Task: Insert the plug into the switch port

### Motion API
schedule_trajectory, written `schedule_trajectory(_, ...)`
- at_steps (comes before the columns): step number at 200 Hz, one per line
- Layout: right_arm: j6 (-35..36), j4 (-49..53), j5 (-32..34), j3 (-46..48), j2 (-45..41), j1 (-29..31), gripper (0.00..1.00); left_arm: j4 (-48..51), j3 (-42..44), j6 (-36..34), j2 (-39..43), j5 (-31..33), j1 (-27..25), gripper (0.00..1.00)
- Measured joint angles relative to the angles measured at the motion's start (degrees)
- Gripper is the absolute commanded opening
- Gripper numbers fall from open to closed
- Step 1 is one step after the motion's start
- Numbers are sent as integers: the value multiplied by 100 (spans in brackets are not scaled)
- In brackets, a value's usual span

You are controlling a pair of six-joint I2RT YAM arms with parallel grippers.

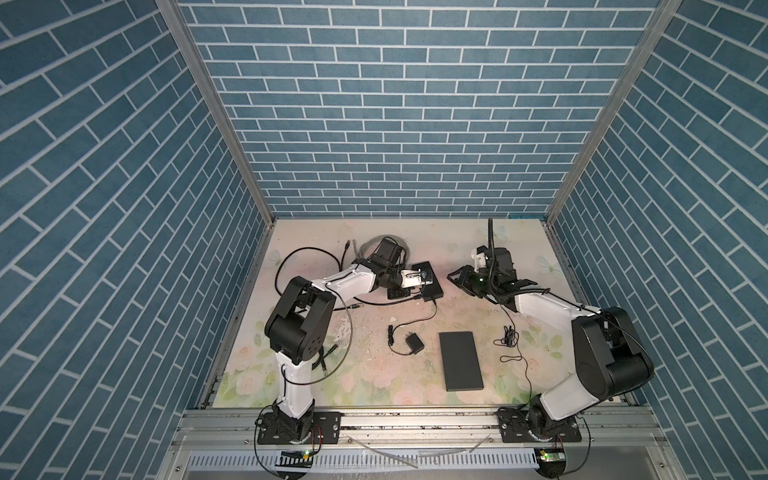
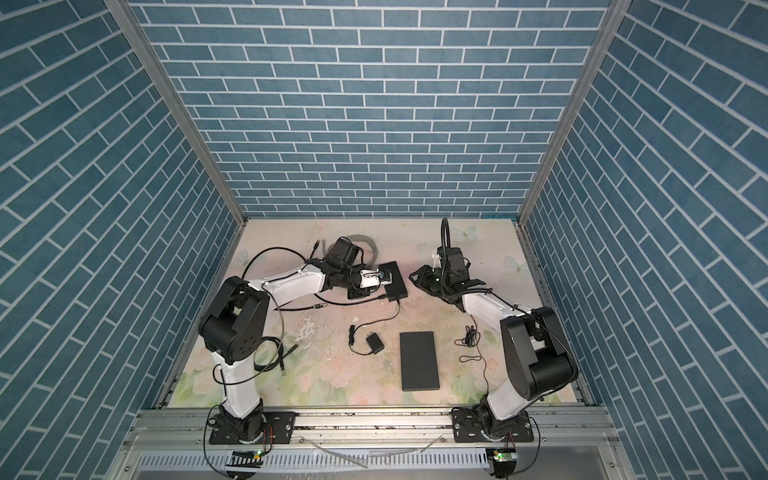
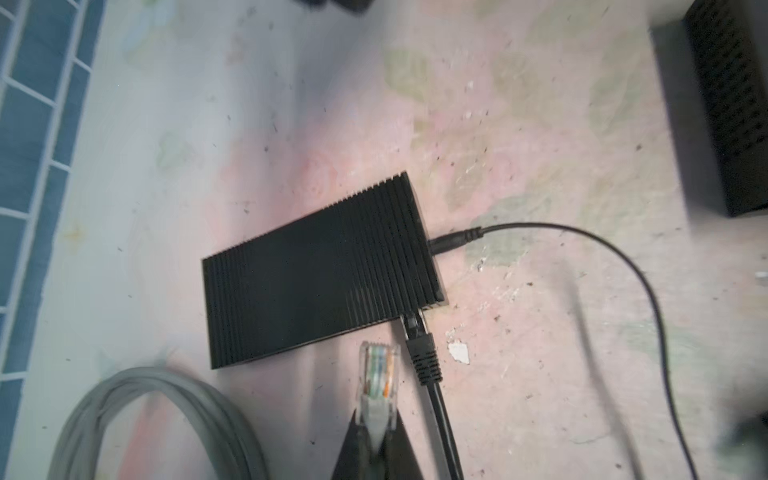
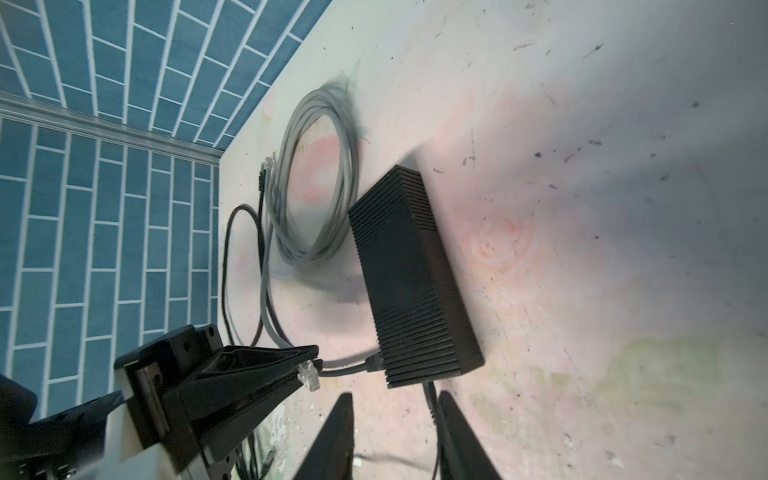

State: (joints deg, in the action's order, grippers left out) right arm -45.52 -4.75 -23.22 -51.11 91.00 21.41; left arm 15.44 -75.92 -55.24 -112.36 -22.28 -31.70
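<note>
The left hand (image 3: 377, 428) was clamped on the clear plug (image 3: 379, 374). It gripped the rear end, so the contact end stuck out ahead of the fingertips. The plug pointed at the long side of the black ribbed switch (image 3: 316, 282) and sat just short of it, in no port. The right wrist view showed a clear gap between plug and switch.

Just beside the plug, 1 dark-booted connector (image 3: 424, 357) was seated in that same side, near the corner. A thin black power cord (image 3: 602, 241) was plugged into the switch's short end and curved away across the floral counter (image 3: 540, 124).

The right hand (image 4: 395, 432) had its 2 fingers apart and held nothing. It was near the end of the switch that carried the power cord, and the cord showed in the gap between the fingers, close to 1 of them.

A coil of grey cable (image 4: 316, 178) lay on the counter just beside the switch, on the side toward the back wall. In both top views the left arm partly hid it. A larger flat black box (image 1: 461, 359) lay toward the front middle of the counter, well apart from the switch. A small black power adapter (image 1: 414, 344) lay near its left side.
</note>
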Motion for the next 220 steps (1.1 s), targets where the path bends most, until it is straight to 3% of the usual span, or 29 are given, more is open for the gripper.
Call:
schedule_trajectory(58, 404, -15, 136, -297, 533, -7, 36, 951, -761, 269, -706, 785, -79, 0)
schedule_trajectory(123, 511, -267, 205, -581, 1185, -7, 37, 1497, -1703, 798, -1128, 1071, -109, 0)
schedule_trajectory(220, 595, -560, 247, -844, 1650, 9, 38, 1746, -1853, 1362, -1329, 1633, -280, 0)
